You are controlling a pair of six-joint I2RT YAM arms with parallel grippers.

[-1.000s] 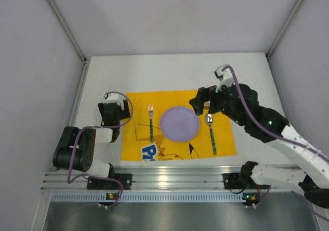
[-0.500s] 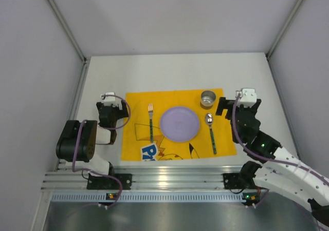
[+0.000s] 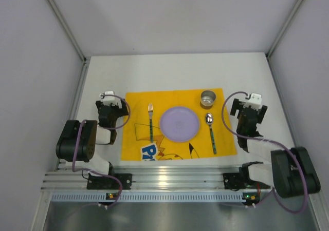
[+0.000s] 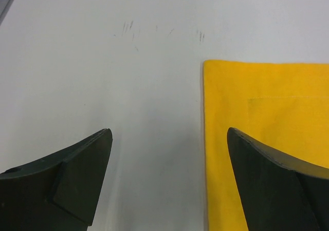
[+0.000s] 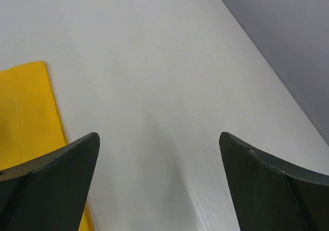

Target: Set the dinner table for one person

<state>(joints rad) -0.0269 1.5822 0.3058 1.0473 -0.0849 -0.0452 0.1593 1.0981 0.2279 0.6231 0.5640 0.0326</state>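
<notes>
The dinner table (image 3: 175, 72), a broad matte white top, is filling the whole workspace and carrying a yellow printed mat (image 3: 134, 105) near its front edge. It is looking stiff, heavy and fixed, so it is probably serving only as a surface to set things on and is not something to take hold of; any gripping would be falling to the pieces on the mat. A lavender plate (image 3: 179, 123) is lying in the middle of the mat, with a fork (image 3: 150, 122) just beside it on the left, a spoon (image 3: 211, 131) just beside it on the right, and a small metal cup (image 3: 208, 98) standing beyond the spoon. The cutlery is lying flat and thin, likely slippery, and is probably best pinched across the handle. The place setting is appearing complete. Both arms are folding back low over their bases, wrists pointing away across the table. The left tool (image 3: 110, 107) is hovering over bare table at the mat's left edge, its jaws standing wide apart and holding nothing. The right tool (image 3: 249, 110) is hovering just right of the mat, likewise spread wide and holding nothing.
</notes>
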